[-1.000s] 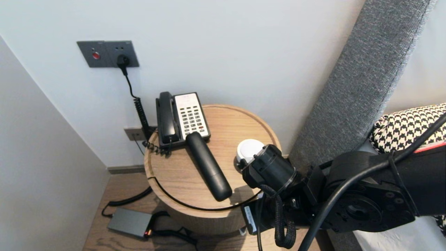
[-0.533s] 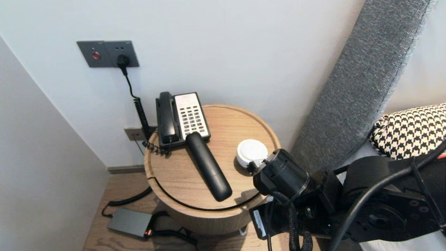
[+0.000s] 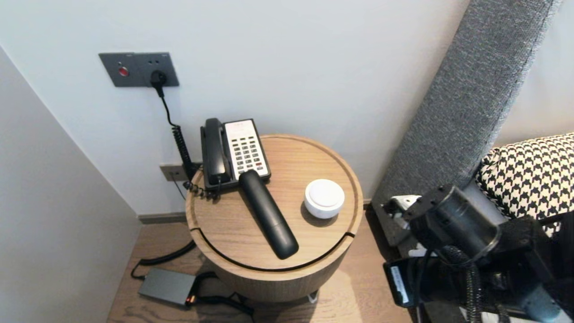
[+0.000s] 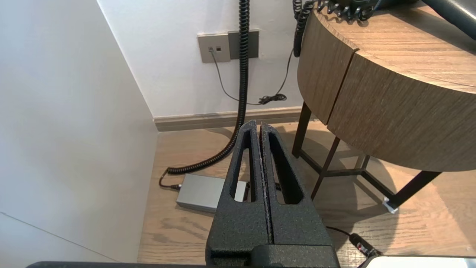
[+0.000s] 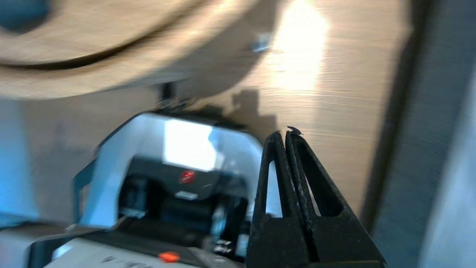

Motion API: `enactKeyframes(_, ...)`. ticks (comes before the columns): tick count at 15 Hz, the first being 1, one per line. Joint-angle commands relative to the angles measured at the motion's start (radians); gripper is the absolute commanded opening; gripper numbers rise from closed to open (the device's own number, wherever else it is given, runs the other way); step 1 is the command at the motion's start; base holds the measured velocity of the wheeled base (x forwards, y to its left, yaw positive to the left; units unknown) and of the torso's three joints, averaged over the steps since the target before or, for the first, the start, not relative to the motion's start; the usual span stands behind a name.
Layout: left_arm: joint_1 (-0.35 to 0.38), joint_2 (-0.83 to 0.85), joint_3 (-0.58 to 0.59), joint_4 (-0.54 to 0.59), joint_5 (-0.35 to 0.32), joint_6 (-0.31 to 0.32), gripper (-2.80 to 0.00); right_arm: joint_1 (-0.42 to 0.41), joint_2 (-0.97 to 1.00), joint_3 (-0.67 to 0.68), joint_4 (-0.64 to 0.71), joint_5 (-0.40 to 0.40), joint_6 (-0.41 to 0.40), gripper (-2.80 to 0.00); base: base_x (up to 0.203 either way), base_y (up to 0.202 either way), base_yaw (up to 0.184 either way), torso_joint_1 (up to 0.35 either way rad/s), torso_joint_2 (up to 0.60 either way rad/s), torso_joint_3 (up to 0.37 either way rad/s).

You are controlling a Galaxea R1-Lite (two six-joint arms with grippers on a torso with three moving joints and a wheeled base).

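The white round puck (image 3: pixel 324 198) is found on the tabletop of the round wooden side table (image 3: pixel 269 282), near the right edge and apart from everything else there. Nothing is touching it.

The right arm (image 3: pixel 453 222) is seen off the table altogether, beyond its right edge and in front of the grey upholstered panel (image 3: pixel 471 98). Of the things on the tabletop, the puck is the nearest to it. The telephone (image 3: pixel 235 152) is placed at the back left edge. The long black bar (image 3: pixel 269 215) is laid slantwise from the telephone's front corner towards the front edge. A grey power brick (image 3: pixel 166 285) is seen on the floor by the table's left side.

The right gripper (image 5: pixel 287 134) is pointed down at the floorboards beside the table's rim, with its jaws pressed together and nothing between them. The shiny housing under it is blurred and is probably part of the robot's own base. The left gripper (image 4: pixel 259 125) is parked low by the table's left side, likewise closed and empty.

The step in hand is judged to be one with the right arm standing clear of the table and no grasp made. Were the puck to be taken, the jaws would first have to be opened. The gripper would then have to be brought above the tabletop's right edge and lowered over the puck without the rim being struck.
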Motion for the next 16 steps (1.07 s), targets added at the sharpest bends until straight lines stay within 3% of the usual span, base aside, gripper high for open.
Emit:
enactKeyframes(1, 0.0, -0.001, 0.012, -0.001, 0.0, 0.0, -2.8, -0.094, -0.171, 0.032, 0.07, -0.01, -0.007, -2.8, 0.0, 0.0, 0.0, 0.0, 0.0, 0.0)
enactKeyframes(6, 0.0, -0.001, 0.012, -0.001, 0.0, 0.0, -2.8, -0.297, -0.455, 0.108, 0.126, -0.015, -0.134, -2.8, 0.0, 0.0, 0.0, 0.0, 0.0, 0.0)
enactKeyframes(10, 0.0, -0.001, 0.012, -0.001, 0.0, 0.0, -2.8, -0.356, -0.602, 0.209, 0.136, -0.114, -0.206, -2.8, 0.0, 0.0, 0.0, 0.0, 0.0, 0.0)
enactKeyframes(11, 0.001, -0.001, 0.012, -0.001, 0.0, 0.0, -2.8, -0.396, -0.625, 0.23, 0.134, -0.105, -0.223, -2.8, 0.0, 0.0, 0.0, 0.0, 0.0, 0.0)
enactKeyframes(12, 0.0, -0.001, 0.012, -0.001, 0.0, 0.0, -2.8, -0.477, -0.658, 0.255, 0.129, -0.065, -0.248, -2.8, 0.0, 0.0, 0.0, 0.0, 0.0, 0.0)
enactKeyframes(14, 0.0, -0.001, 0.012, -0.001, 0.0, 0.0, -2.8, -0.646, -0.762, 0.32, 0.104, 0.118, -0.325, -2.8, 0.0, 0.0, 0.0, 0.0, 0.0, 0.0)
enactKeyframes(16, 0.0, -0.001, 0.012, -0.001, 0.0, 0.0, -2.8, -0.753, -0.877, 0.451, 0.024, 0.261, -0.416, -2.8, 0.0, 0.0, 0.0, 0.0, 0.0, 0.0)
